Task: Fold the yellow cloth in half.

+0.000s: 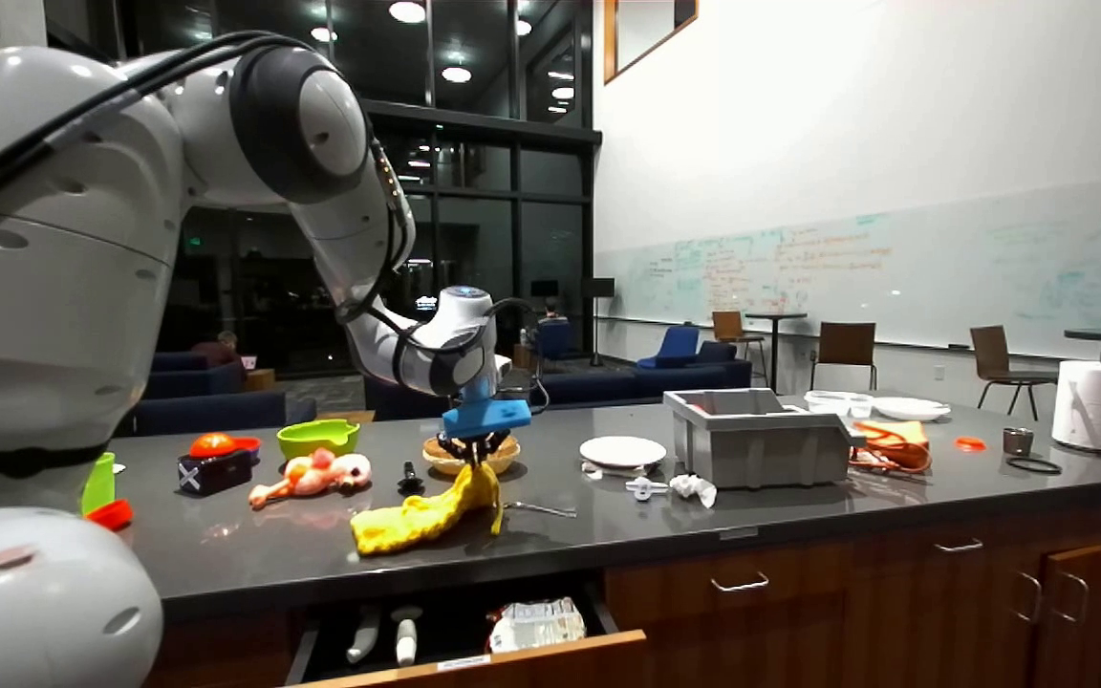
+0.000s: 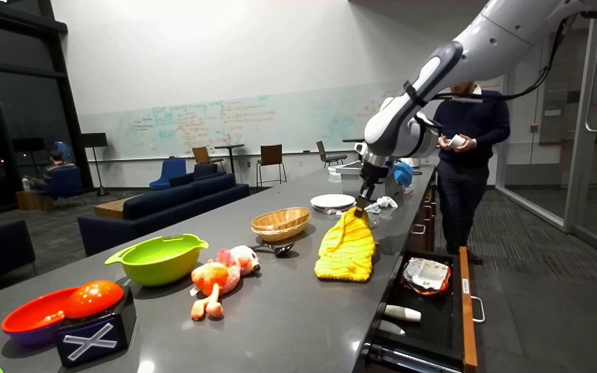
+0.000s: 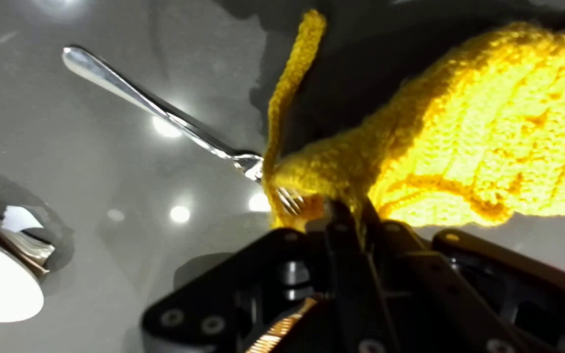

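Wrist view: fingers (image 3: 340, 233) pinching yellow cloth (image 3: 503, 132) at its end nearest the fork (image 3: 184, 126). Probably light, floppy, non-slip; good hold point.

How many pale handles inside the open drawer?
2, in an exterior view: left pale handle, and beside it right pale handle, nearer the packet. More may be hidden further inside the drawer.

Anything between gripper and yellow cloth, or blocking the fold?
Nothing visible: the gripper holds the yellow cloth by one raised end, no object shows over the rest, and the fork lies mostly beyond the raised end.
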Available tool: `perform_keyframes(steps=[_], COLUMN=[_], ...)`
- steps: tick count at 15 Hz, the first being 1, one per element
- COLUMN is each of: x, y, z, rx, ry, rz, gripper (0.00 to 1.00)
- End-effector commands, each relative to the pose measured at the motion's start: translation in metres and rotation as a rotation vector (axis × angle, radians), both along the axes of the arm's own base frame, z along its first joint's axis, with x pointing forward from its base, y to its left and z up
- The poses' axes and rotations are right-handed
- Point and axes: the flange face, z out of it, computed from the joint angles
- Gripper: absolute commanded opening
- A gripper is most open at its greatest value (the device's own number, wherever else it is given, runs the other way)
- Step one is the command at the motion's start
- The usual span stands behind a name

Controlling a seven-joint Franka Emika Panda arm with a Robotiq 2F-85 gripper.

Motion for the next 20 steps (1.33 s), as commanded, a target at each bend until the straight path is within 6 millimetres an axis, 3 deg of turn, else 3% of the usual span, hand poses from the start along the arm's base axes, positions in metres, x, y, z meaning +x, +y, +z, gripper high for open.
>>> perform_keyframes(steps=[1, 10, 13, 16, 20], x=[-0.029, -0.108, -0.125, -0.124, -0.105], y=[0.024, 0.076, 0.091, 0.108, 0.126], z=[0.014, -0.004, -0.01, -0.022, -0.031], rx=[0.025, 0.027, 0.021, 0.016, 0.038], ry=[0.039, 0.343, 0.417, 0.48, 0.498], rz=[0.059, 0.288, 0.369, 0.403, 0.396], gripper=[0.01, 0.01, 0.01, 0.01, 0.01])
